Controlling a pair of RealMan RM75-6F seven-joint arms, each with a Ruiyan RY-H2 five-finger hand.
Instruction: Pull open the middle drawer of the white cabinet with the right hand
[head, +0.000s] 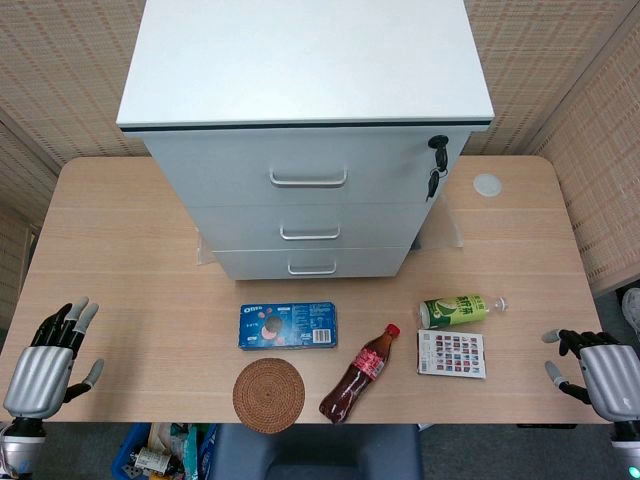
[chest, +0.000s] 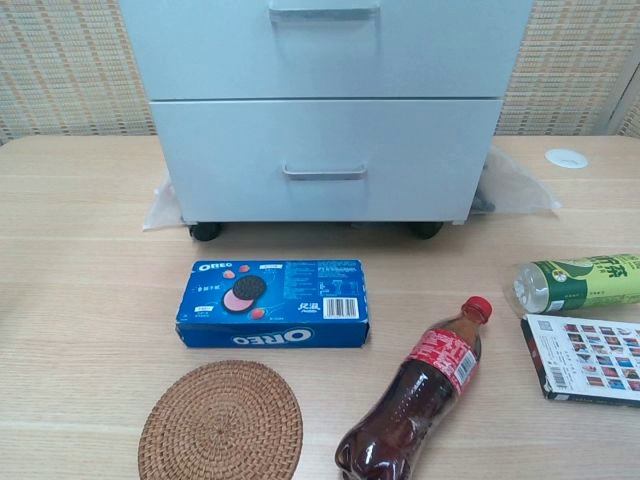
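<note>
The white cabinet (head: 305, 75) stands at the back middle of the table, its three drawers all closed. The middle drawer (head: 310, 226) has a silver bar handle (head: 310, 234); in the chest view that handle (chest: 323, 11) is at the top edge. My right hand (head: 598, 373) hovers at the table's front right corner, fingers spread, holding nothing, far from the cabinet. My left hand (head: 47, 358) hangs at the front left corner, also spread and empty. Neither hand appears in the chest view.
In front of the cabinet lie an Oreo box (head: 288, 326), a woven coaster (head: 268, 396), a cola bottle (head: 358, 374), a green bottle on its side (head: 455, 311) and a small card box (head: 451, 354). Keys (head: 437, 160) hang from the top drawer's lock.
</note>
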